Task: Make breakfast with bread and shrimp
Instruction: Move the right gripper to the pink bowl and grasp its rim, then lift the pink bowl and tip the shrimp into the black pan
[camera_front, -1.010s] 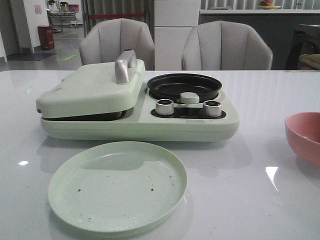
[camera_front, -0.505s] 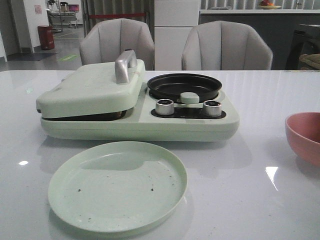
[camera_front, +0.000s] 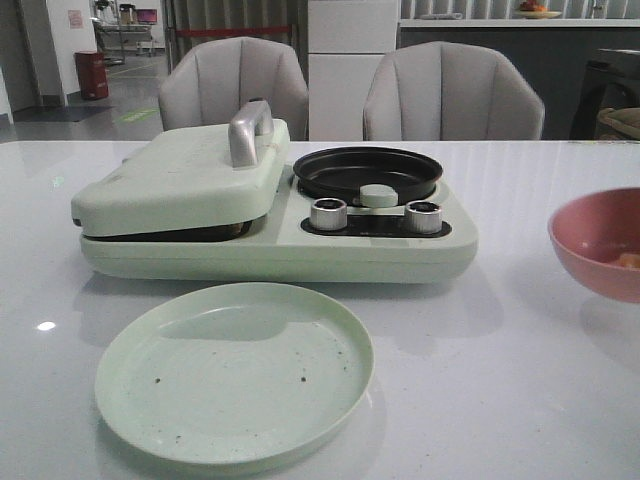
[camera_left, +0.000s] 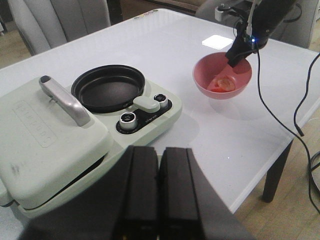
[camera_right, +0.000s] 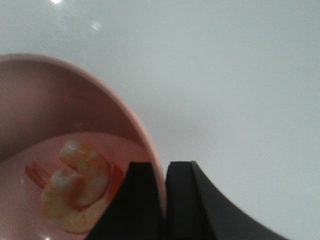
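1. Three views are covering this moment, and the front one is showing a pale green breakfast maker sitting mid-frame on a glossy white table. Its lid is lying nearly shut on the left half, and a black pan is sitting empty on the right half. A green plate is waiting bare, apart from crumbs, in the lower left. A pink bowl is showing at the right edge. Two grey chairs and a dim room are filling the background. No arm is appearing here.

2. Left wrist view: the left gripper is hanging above the maker with its fingers pressed together and nothing between them. The pink bowl is sitting at upper right with the shrimp lying inside. The right arm is reaching down to the bowl's rim.

3. Right wrist view: the right gripper is clenched on the rim of the pink bowl, one finger inside and one outside. The shrimp is curling on the bowl's floor at lower left, untouched.

4. Progress is looking early: no bread is appearing in any view, though some may be hiding under the lid. The shrimp is not yet in the pan, and the plate is awaiting food.
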